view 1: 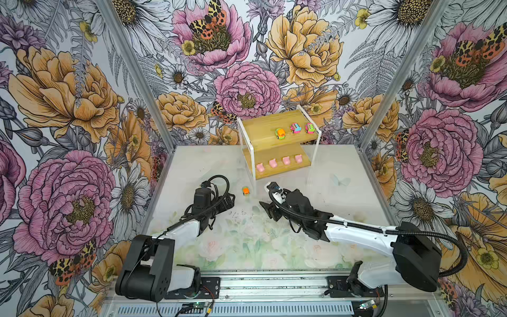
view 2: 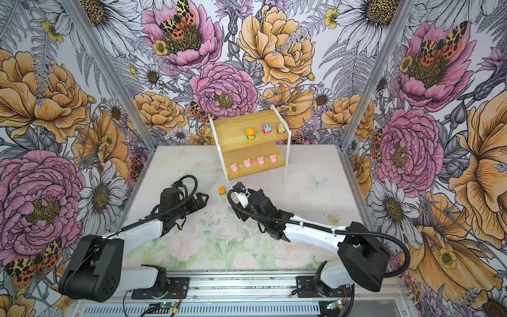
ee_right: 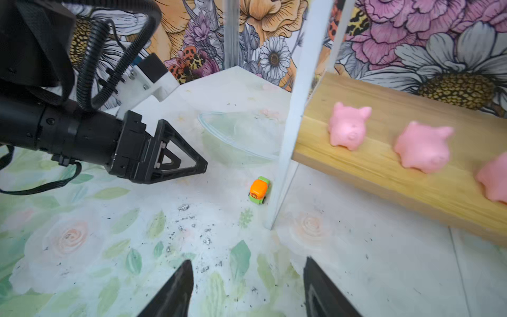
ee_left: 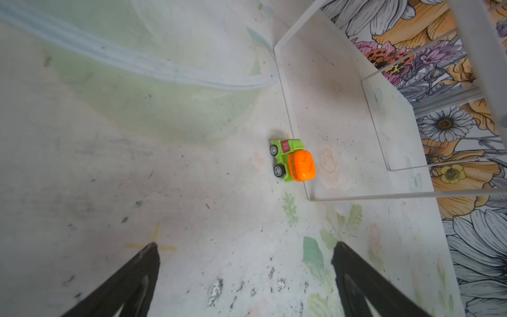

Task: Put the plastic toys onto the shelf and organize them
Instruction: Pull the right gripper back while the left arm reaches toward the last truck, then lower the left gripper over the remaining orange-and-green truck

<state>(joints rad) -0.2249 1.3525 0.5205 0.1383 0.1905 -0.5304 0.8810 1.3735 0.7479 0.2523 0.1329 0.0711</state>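
Just beside shelf (view 1: pixel 258 129): orange-and-green car (view 1: pixel 246 190)

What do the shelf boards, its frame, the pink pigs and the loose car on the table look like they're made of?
Shelf boards: light wood, probably bamboo; fine straight grain, matte.
Frame: thin flat white strips, likely painted metal, though plastic is possible.
Pink pigs: soft-looking matte plastic or rubber, rounded moulded edges.
Loose car: hard plastic; smooth moulded orange shell, slight sheen.
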